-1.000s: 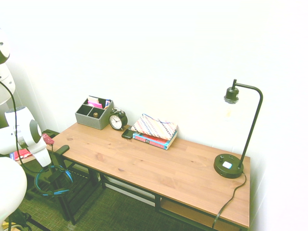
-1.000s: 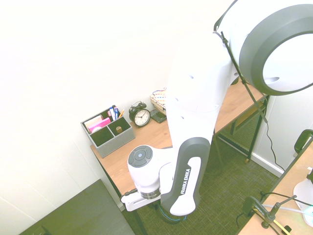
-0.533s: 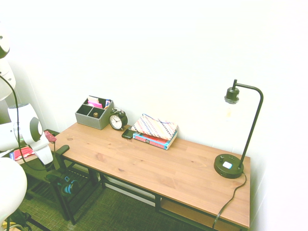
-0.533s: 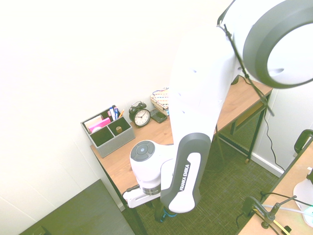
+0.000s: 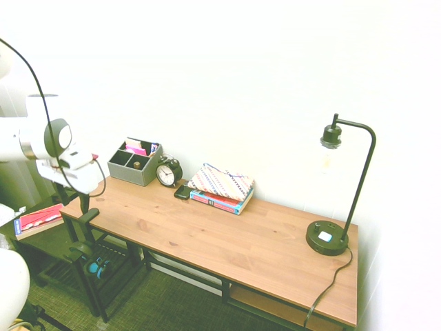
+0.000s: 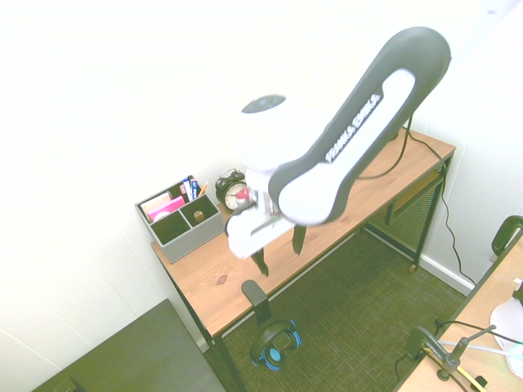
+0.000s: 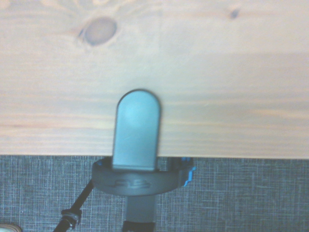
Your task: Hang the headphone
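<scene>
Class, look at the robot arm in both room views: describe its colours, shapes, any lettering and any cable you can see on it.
The arm is glossy white with rounded, tube-like links. One link carries a long dark grey panel with white lettering along it, and the joints end in round grey caps. A thin black cable loops past it in the first room view. The tool has a white block body and two slim dark fingers.

hand (image 6: 278, 250) up, opened, headphone (image 6: 274, 346) left hanging
</scene>
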Robot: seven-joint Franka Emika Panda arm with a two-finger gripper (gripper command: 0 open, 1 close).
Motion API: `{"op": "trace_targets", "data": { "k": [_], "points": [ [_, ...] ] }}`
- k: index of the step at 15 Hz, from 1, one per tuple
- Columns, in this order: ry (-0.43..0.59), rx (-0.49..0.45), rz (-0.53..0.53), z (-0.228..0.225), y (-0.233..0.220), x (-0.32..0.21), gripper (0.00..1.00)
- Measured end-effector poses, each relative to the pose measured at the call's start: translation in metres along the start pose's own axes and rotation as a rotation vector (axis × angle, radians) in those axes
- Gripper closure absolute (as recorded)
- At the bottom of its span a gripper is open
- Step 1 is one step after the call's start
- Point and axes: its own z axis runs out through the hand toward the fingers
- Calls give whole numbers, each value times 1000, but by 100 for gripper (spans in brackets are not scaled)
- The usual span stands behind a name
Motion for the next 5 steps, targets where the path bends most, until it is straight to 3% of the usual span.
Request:
{"op": "trace_targets", "data": {
  "k": [3, 5],
  "points": [
    [-18, 16, -62, -94, 40, 67, 0],
    [-22, 35, -82, -162, 98, 128, 0]
  ]
}}
